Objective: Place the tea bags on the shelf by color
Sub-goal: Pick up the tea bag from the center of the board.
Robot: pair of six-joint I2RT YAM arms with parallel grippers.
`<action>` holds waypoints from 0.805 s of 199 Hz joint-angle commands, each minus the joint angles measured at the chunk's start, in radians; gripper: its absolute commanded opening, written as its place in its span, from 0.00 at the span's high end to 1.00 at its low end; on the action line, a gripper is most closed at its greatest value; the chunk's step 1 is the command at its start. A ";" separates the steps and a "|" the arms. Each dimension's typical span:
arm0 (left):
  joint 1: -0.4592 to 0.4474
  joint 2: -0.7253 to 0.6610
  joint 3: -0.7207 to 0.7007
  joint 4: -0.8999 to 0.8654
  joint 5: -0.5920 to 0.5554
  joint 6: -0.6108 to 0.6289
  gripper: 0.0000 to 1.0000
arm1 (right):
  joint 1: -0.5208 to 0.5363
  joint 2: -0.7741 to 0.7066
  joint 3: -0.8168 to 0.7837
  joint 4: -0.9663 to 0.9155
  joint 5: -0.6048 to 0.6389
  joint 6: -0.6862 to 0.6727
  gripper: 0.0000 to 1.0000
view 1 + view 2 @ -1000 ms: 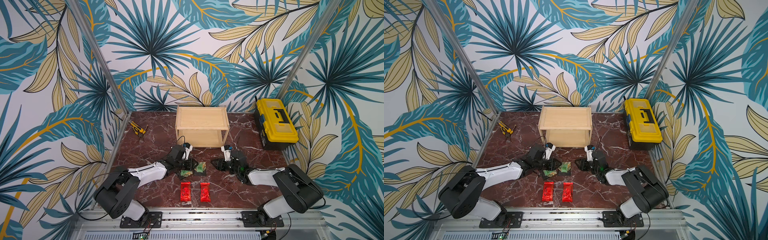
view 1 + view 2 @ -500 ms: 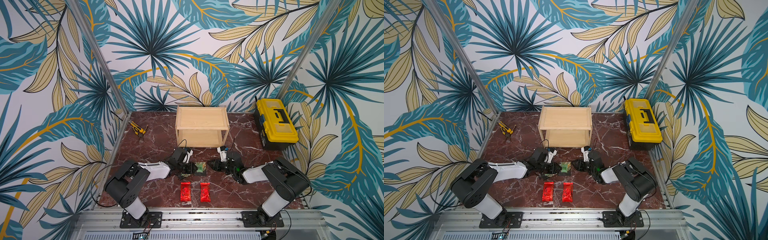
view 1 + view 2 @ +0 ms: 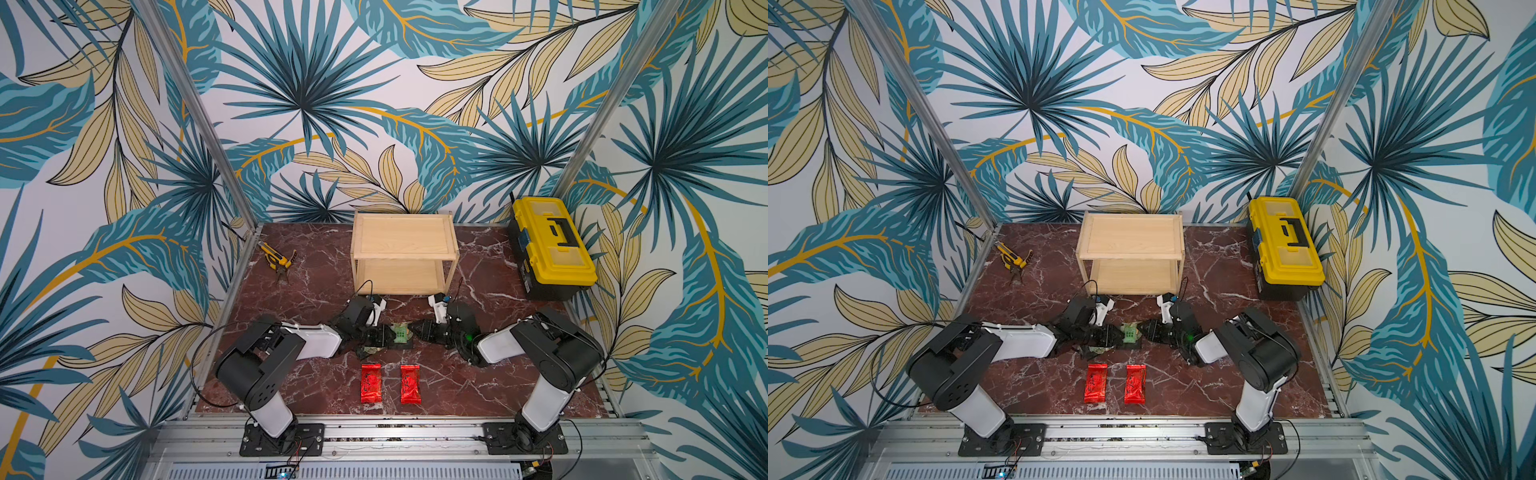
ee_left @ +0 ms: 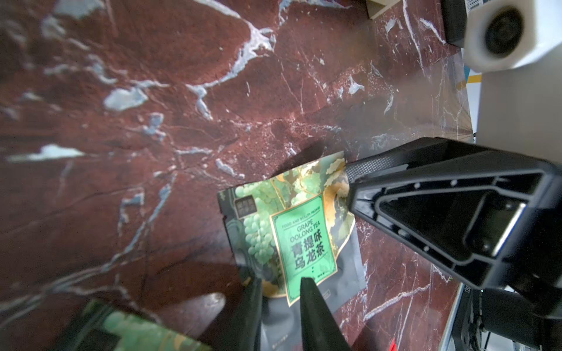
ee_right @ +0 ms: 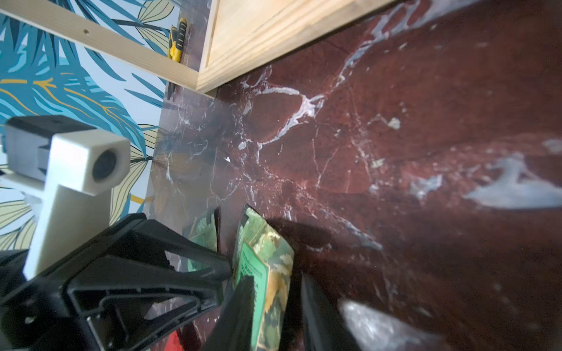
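A green tea bag (image 3: pixel 401 332) (image 4: pixel 292 231) lies at mid-table, in front of the shelf (image 3: pixel 403 239). My left gripper (image 3: pixel 388 336) (image 4: pixel 279 291) is part shut over its black end. From the other side, my right gripper (image 3: pixel 413 330) (image 5: pixel 278 291) is closing its jaws round the bag's far end (image 5: pixel 267 273). A second green tea bag (image 3: pixel 370 351) (image 4: pixel 137 331) lies flat, partly under the left gripper. Two red tea bags (image 3: pixel 370 382) (image 3: pixel 410 383) lie side by side nearer the front edge. Both tiers of the shelf hold nothing.
A yellow-and-black toolbox (image 3: pixel 550 253) stands at the back right against the wall. A yellow hand tool (image 3: pixel 277 259) lies at the back left. The shelf's front edge (image 5: pixel 273 39) is close behind both grippers. Patterned walls close in three sides.
The right gripper has slid left to the green tea bag and narrowed its jaws round it. The left arm has folded lower and narrowed its jaws a little; the bag still lies on the table.
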 commanded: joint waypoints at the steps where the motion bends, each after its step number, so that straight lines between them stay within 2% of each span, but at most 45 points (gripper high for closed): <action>1: -0.003 0.012 -0.029 -0.020 -0.024 0.000 0.74 | 0.010 0.026 0.015 0.065 -0.031 0.059 0.71; 30: -0.003 0.007 -0.036 -0.016 -0.024 -0.001 0.74 | 0.012 0.016 0.016 0.054 -0.018 0.066 0.81; 61: -0.002 -0.003 -0.037 -0.016 -0.027 0.000 0.73 | 0.012 0.006 0.022 -0.002 0.009 0.047 1.00; 78: -0.003 -0.028 -0.027 -0.035 -0.030 0.000 0.70 | 0.012 -0.002 0.025 -0.028 0.017 0.039 1.00; 102: -0.004 -0.123 0.021 -0.121 -0.037 -0.001 0.58 | 0.010 -0.061 0.028 -0.099 0.035 0.002 1.00; 125: -0.002 -0.262 0.101 -0.247 -0.074 0.014 0.49 | 0.009 -0.201 0.048 -0.261 0.055 -0.061 1.00; 160: 0.041 -0.458 0.192 -0.406 -0.186 0.053 0.47 | 0.009 -0.433 0.116 -0.516 0.086 -0.146 1.00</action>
